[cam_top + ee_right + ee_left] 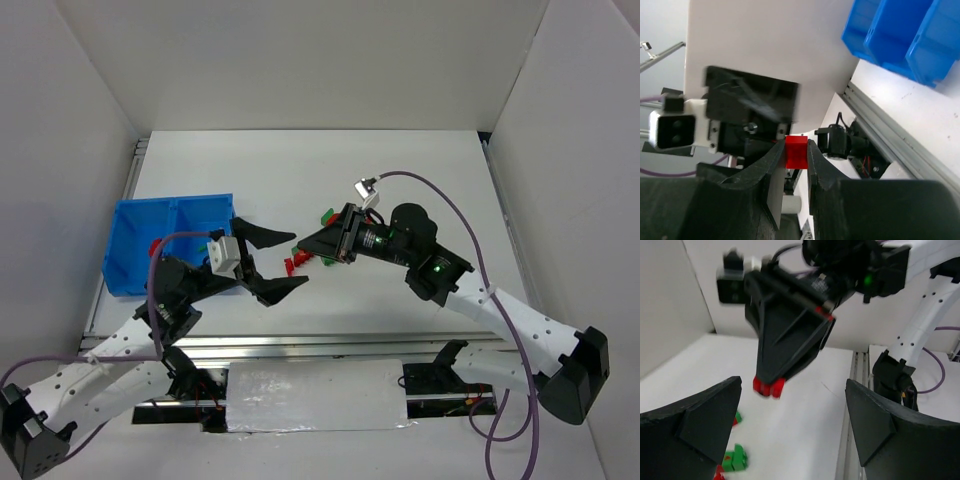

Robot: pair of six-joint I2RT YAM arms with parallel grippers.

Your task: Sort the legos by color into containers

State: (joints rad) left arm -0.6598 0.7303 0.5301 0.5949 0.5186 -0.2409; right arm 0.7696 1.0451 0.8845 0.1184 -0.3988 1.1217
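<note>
A small red brick point(796, 152), square-edged and bright, sits pinched at the very tips of the right gripper point(304, 243), raised above the table point(400, 160) near its middle. The two dark fingers point(775, 170) press on its opposite sides, closed tight on it, and about half the brick sticks out past their ends.

Facing it is the left gripper point(300, 260), its jaws spread wide and holding nothing. The held brick hangs just in front of that gap.

Loose red and green bricks point(292, 265) lie on the table below and beside both grippers. One green piece point(735, 460) lies close to the left gripper's finger.

The blue bin point(140, 230), split by a middle wall, stands at the left side of the table, beside the left arm.
</note>
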